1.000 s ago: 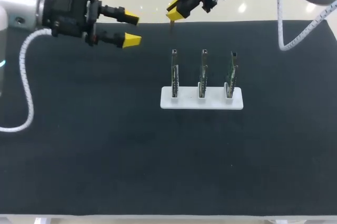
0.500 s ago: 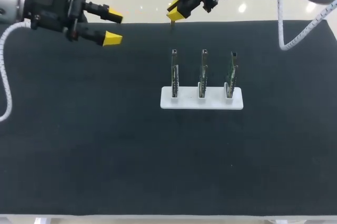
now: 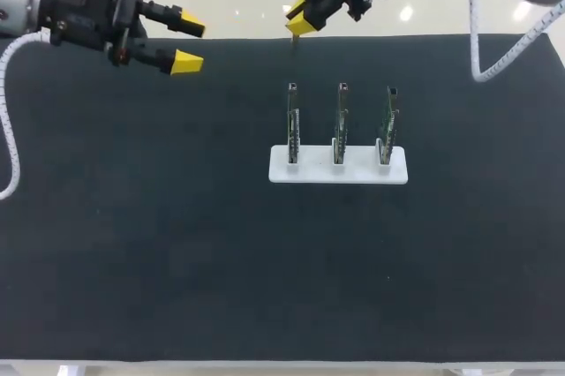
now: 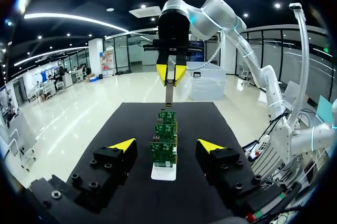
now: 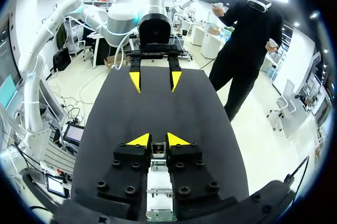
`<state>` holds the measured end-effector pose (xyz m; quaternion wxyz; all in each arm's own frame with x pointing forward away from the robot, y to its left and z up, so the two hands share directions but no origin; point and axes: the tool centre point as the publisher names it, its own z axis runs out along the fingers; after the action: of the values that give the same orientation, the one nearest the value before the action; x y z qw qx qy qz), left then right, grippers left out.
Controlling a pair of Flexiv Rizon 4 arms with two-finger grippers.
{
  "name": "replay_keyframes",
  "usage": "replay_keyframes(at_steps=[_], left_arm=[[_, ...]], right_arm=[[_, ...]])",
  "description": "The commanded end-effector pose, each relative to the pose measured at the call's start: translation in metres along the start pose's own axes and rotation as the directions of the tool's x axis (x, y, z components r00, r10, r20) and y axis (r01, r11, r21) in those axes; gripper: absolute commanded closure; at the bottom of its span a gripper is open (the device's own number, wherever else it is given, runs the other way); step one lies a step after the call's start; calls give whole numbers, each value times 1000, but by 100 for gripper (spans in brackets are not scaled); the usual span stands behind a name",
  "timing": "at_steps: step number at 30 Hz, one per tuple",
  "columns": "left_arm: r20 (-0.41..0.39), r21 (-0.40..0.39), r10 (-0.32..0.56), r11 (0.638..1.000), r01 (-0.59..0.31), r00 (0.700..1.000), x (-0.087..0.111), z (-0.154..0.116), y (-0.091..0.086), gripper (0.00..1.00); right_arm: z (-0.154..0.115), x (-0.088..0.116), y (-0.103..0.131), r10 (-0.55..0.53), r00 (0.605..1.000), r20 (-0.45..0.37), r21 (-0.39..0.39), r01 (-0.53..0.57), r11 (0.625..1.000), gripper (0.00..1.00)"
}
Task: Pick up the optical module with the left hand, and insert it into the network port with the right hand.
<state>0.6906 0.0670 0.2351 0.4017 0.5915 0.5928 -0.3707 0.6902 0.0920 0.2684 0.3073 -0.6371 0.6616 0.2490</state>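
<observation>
Having backed off toward the far left corner of the table (image 3: pixel 177 244), the left claw (image 3: pixel 187 42) now sits further from the boards than a second ago. The right claw (image 3: pixel 300 21) has barely shifted.

Head view: the left claw is spread wide and carries nothing. The right claw hangs over the table's far edge, pressed together on what looks like the optical module (image 3: pixel 290 41), a thin sliver pointing down. It is almost in line with the leftmost board (image 3: pixel 292 120) of the three circuit boards standing upright in the white stand (image 3: pixel 362 170), and still apart from it. The right arm is far nearer the boards than the left.

Left wrist view: the left claw (image 4: pixel 167 144) is open, with the boards lined up ahead of it on the white stand (image 4: pixel 164 172). Above them the right claw (image 4: pixel 171 72) holds the optical module (image 4: pixel 168 93) with its long axis upright, its lower end just above the board tops.

Right wrist view: the right claw (image 5: pixel 158 140) pinches the optical module (image 5: pixel 158 149) from both sides. The left claw (image 5: pixel 155 80) faces it, well apart. The coming move looks like a sideways shift toward the rightmost board.
</observation>
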Motion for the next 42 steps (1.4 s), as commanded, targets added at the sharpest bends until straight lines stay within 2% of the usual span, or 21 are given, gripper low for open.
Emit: replay_keyframes(at_steps=[1,12,14,22,42], left_arm=[[-3,1,0,1000,0,1000,0,0,1,0],[-3,1,0,1000,0,1000,0,0,1,0],[-3,1,0,1000,0,1000,0,0,1,0],[-3,1,0,1000,0,1000,0,0,1,0],[-3,1,0,1000,0,1000,0,0,1,0]], right_arm=[[-9,12,-6,-14,1000,4,-18,14,1000,100],[-32,59,-18,-15,1000,-5,-10,15,1000,100],[-36,68,-21,2,1000,14,-34,-2,999,100],[-43,100,-23,-9,1000,-4,-4,9,1000,100],[-42,151,-21,-13,999,-49,-3,13,1000,100]])
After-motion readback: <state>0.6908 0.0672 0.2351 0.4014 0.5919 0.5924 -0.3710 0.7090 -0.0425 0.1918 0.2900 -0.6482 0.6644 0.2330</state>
